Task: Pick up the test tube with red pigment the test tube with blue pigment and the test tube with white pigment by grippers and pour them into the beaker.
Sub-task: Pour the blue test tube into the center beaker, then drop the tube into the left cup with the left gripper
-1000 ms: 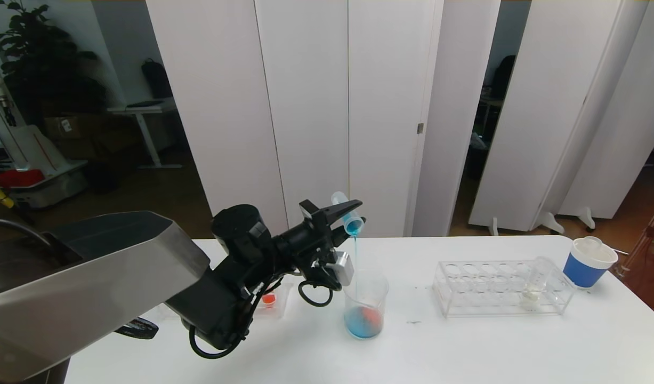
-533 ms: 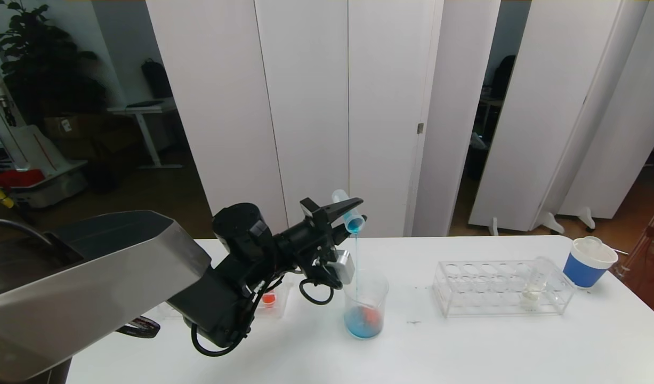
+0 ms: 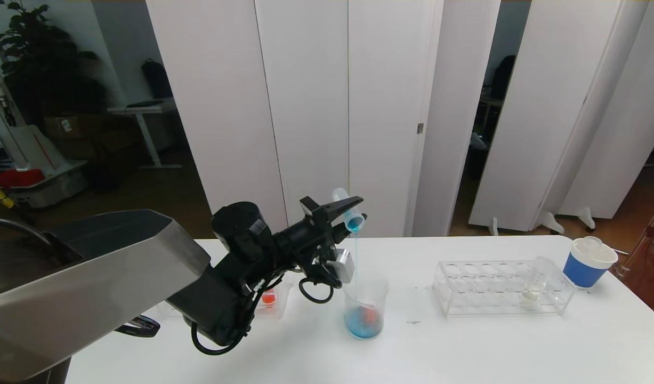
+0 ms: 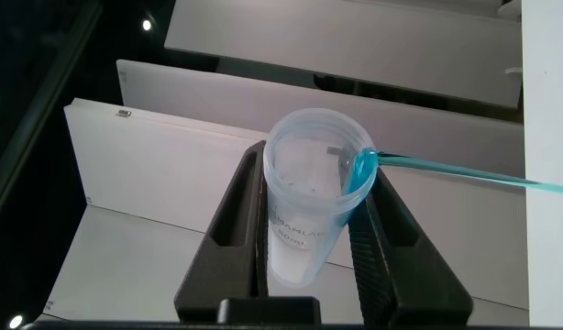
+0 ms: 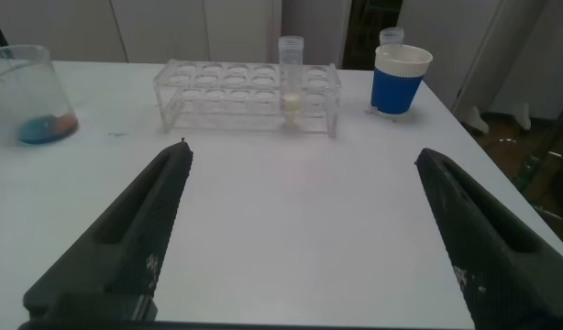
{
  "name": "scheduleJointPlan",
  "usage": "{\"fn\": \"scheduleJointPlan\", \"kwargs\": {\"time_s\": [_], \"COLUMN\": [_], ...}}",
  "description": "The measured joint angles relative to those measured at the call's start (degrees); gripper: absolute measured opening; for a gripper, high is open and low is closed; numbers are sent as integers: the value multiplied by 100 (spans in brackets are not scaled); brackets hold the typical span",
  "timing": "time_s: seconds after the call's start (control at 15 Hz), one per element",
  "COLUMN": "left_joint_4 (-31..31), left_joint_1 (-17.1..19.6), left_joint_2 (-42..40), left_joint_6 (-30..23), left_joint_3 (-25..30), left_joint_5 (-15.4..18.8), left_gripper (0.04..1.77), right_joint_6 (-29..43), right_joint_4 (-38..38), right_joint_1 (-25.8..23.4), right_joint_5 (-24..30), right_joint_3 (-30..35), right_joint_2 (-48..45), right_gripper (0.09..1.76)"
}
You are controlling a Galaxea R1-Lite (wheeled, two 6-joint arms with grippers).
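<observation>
Left gripper (image 3: pixel 352 213), frame centre, clamps the tilted blue tube (image 3: pixel 347 212) between its fingers above the beaker (image 3: pixel 364 306); right gripper (image 5: pixel 304 229) spread wide, holding nothing

Only one print shows: on the wall of the test tube with blue pigment (image 4: pixel 311 197), held between the jaws of the left gripper (image 4: pixel 304 215), stand grey letters, too blurred to read with certainty. No other text is legible.
</observation>
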State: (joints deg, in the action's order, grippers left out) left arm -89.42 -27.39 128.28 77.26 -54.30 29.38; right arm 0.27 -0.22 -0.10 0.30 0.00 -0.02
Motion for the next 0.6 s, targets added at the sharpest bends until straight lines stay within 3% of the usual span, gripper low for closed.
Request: {"fn": "scheduleJointPlan", "kwargs": {"time_s": [0.6], "left_joint_4": [0], "left_joint_1": [2], "left_joint_2": [-17], "left_joint_6": [18], "left_joint_3": [-20], "left_joint_5": [-2], "left_gripper": [59], "right_joint_6": [0], "right_joint_4": [0], "right_joint_1": [0], "right_joint_5": [2], "right_joint_3": [0], "right_joint_2": [0], "right_gripper": [175]}}
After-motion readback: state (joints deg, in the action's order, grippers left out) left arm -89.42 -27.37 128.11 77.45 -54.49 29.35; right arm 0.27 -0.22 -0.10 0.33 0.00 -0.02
